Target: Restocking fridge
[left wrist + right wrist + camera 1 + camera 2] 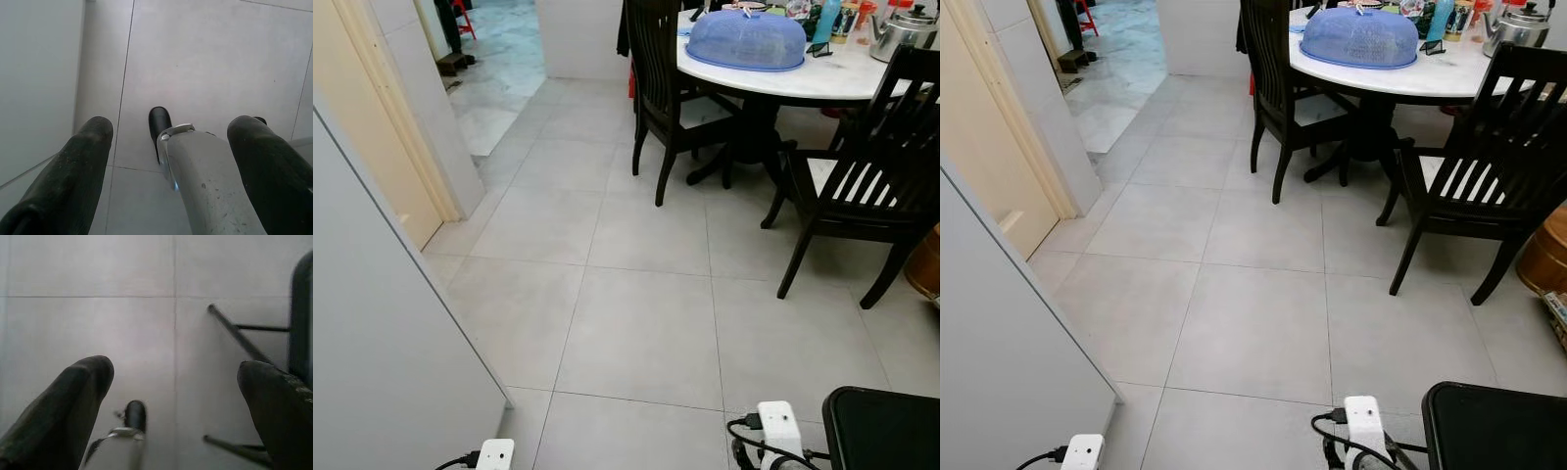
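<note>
A tall white panel point(372, 323), perhaps the fridge's side or door, stands close on my left; it is also the white panel point(34, 73) in the left wrist view. No item for stocking can be seen. Both arms hang low at my sides, their white wrist boxes point(495, 454) point(779, 426) with black cables at the bottom edge. My left gripper point(173, 126) is open over the grey tiles, with only my own leg beyond it. My right gripper point(176, 367) is open too, holding nothing, above the floor and my foot.
A round white table point(862, 78) with a blue mesh food cover point(746, 39) and a kettle point(901, 27) stands ahead right, with dark wooden chairs point(671, 78) point(871, 186) around it. A black seat point(886, 431) is close at my right. A doorway point(499, 69) opens far left.
</note>
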Controlling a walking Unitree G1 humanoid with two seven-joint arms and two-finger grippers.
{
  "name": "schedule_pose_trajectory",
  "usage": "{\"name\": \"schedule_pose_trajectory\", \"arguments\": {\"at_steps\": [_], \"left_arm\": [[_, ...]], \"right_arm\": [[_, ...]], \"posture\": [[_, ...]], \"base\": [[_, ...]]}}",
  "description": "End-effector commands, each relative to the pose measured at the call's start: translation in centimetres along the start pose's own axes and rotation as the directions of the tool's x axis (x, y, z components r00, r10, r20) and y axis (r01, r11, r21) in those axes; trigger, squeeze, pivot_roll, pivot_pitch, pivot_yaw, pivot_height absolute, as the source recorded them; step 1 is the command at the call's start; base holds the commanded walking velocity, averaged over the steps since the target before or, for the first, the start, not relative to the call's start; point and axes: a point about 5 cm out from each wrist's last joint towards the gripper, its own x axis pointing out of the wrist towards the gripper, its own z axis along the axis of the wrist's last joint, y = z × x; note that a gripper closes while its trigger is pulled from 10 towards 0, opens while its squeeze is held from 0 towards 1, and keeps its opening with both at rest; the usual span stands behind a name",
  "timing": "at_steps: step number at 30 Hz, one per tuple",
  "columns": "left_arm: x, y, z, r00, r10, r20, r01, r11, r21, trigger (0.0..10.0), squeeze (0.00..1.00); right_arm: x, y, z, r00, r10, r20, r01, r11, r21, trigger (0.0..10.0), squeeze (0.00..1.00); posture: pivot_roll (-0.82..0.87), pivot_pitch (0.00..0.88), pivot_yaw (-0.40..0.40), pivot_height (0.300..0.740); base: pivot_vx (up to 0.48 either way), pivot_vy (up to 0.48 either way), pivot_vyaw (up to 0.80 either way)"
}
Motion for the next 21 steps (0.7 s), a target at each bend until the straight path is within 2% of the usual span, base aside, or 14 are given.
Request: {"name": "schedule_pose_trajectory", "arguments": {"at_steps": [1, 3, 4, 5, 6, 12, 17, 21], "left_arm": [[-0.1, 0.2, -0.4, 1.0, 0.01, -0.012, -0.01, 1.0, -0.02, 10.0, 0.0], [-0.1, 0.2, -0.5, 1.0, 0.009, -0.012, -0.01, 1.0, -0.023, 10.0, 0.0], [-0.1, 0.2, -0.5, 1.0, 0.009, -0.012, -0.009, 1.0, -0.025, 10.0, 0.0], [-0.1, 0.2, -0.5, 1.0, 0.011, -0.009, -0.012, 0.999, -0.036, 10.0, 0.0], [-0.1, 0.2, -0.5, 1.0, 0.013, -0.008, -0.013, 0.999, -0.042, 10.0, 0.0], [-0.1, 0.1, -0.7, 1.0, 0.015, -0.009, -0.015, 0.998, -0.054, 10.0, 0.0], [-0.1, 0.1, -0.8, 1.0, 0.016, -0.009, -0.017, 0.998, -0.066, 10.0, 0.0], [-0.1, 0.2, -0.8, 1.0, 0.019, -0.009, -0.02, 0.998, -0.067, 10.0, 0.0]], "right_arm": [[0.0, -0.2, -0.1, 0.999, -0.035, 0.013, 0.034, 0.997, 0.069, 10.0, 0.0], [-0.1, -0.1, -0.7, 0.998, -0.054, -0.016, 0.057, 0.976, 0.208, 10.0, 0.0], [-0.1, -0.1, -0.7, 0.999, -0.05, -0.02, 0.053, 0.976, 0.209, 10.0, 0.0], [-0.1, -0.1, -0.6, 1.0, -0.012, -0.014, 0.014, 0.99, 0.143, 10.0, 0.0], [-0.1, 0.0, -0.5, 1.0, 0.002, -0.015, 0.0, 0.991, 0.131, 10.0, 0.0], [-0.1, -0.1, -1.1, 0.998, -0.019, -0.061, 0.029, 0.985, 0.17, 10.0, 0.0], [-0.1, -0.1, -1.2, 0.998, -0.002, -0.067, 0.012, 0.99, 0.141, 10.0, 0.0], [-0.1, 0.0, -1.1, 0.998, 0.003, -0.058, 0.006, 0.989, 0.151, 10.0, 0.0]], "posture": [[-0.06, 0.0, -0.003, 0.74], [-0.05, 0.0, -0.007, 0.74], [-0.05, 0.0, -0.007, 0.74], [-0.05, 0.0, -0.016, 0.74], [-0.05, 0.0, -0.017, 0.74], [-0.06, 0.0, -0.014, 0.74], [-0.06, 0.0, -0.013, 0.74], [-0.06, 0.0, -0.01, 0.74]], "base": [[0.0, 0.0, 0.0], [0.0, 0.0, 0.0], [0.0, 0.0, 0.0], [0.0, 0.0, 0.0], [0.0, 0.0, 0.0], [0.0, 0.0, 0.0], [0.0, 0.0, 0.0], [0.0, 0.0, 0.0]]}}
